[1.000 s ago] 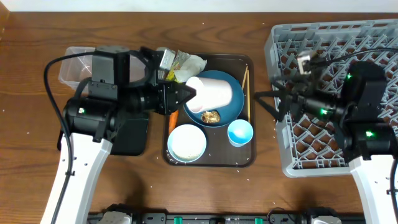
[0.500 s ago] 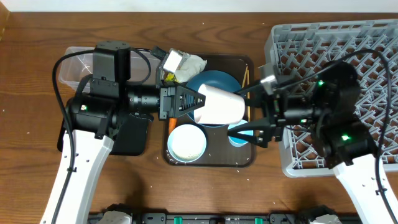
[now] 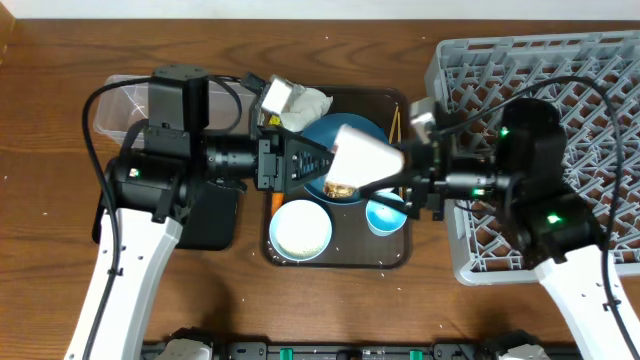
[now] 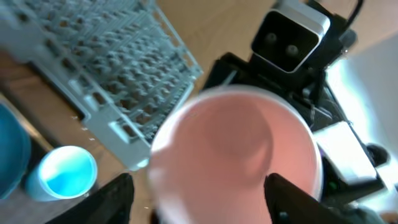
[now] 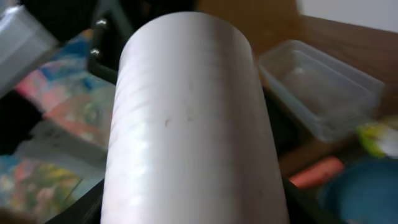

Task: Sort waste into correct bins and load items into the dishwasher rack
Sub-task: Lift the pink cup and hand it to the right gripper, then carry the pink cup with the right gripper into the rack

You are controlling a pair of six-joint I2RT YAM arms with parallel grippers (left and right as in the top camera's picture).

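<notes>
DESK: What is being shown, biggest first?

PHOTOGRAPHER: The grey dishwasher rack (image 3: 560, 70) is being shown filling the right side of the wooden table (image 3: 60, 60), with the right arm being reached out over its left edge. At centre, the dishes are being carried on a brown tray (image 3: 404, 250). At far left, the clear tub (image 3: 112, 112) and, below it, the black tray (image 3: 215, 222) are being partly covered by the left arm.

DESK: And on the brown tray?

PHOTOGRAPHER: The upper half is being taken up by the dark-blue bowl (image 3: 325, 128), with a brown lump (image 3: 340, 188) lying in it. The white bowl (image 3: 301, 228) is being shown at lower left and the light-blue cup (image 3: 385, 213) at lower right. The wrapper (image 3: 295, 100) is lying at the top-left corner, the chopsticks (image 3: 394, 120) beside the big bowl's right rim, and the carrot (image 3: 276, 203) as an orange sliver at its left.

DESK: The pink cup?

PHOTOGRAPHER: The pink cup (image 3: 365, 158) is being held in the air, on its side, above the dark-blue bowl, its mouth being turned toward the left arm. It is being gripped near the base by the right gripper (image 3: 398, 185), whose fingers are being pressed against its sides. The fingers of the left gripper (image 3: 322, 163) are being held spread apart at either side of the rim, and nothing is being gripped by them.
</notes>
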